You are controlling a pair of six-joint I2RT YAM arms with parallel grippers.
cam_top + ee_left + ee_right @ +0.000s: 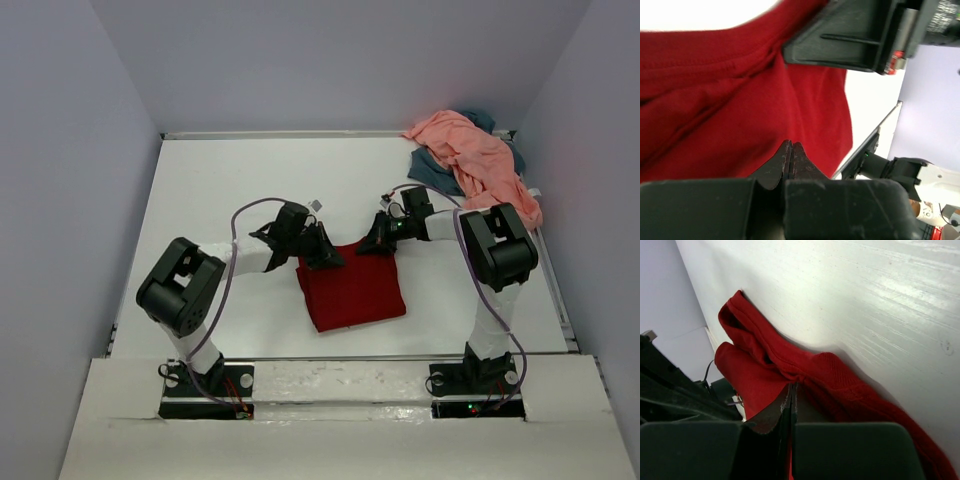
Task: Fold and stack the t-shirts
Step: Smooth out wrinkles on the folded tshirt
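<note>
The dark red t-shirt [352, 292] lies folded into a rough rectangle at the table's middle. My left gripper [328, 258] is at its far left corner, jaws pressed together with the tips [791, 143] in the red cloth [730, 110]. My right gripper [378, 240] is at the far right corner. It is shut [794, 386] on a bunched fold of the red shirt [830, 372], which lifts off the white table there. The salmon pink t-shirt [472, 152] lies crumpled in the far right corner over the slate blue-grey t-shirt [436, 172].
Grey walls close in the white table [230, 190] on three sides, with a raised rail [350, 357] along its near edge. The right gripper's black body [850, 35] shows close above the cloth in the left wrist view.
</note>
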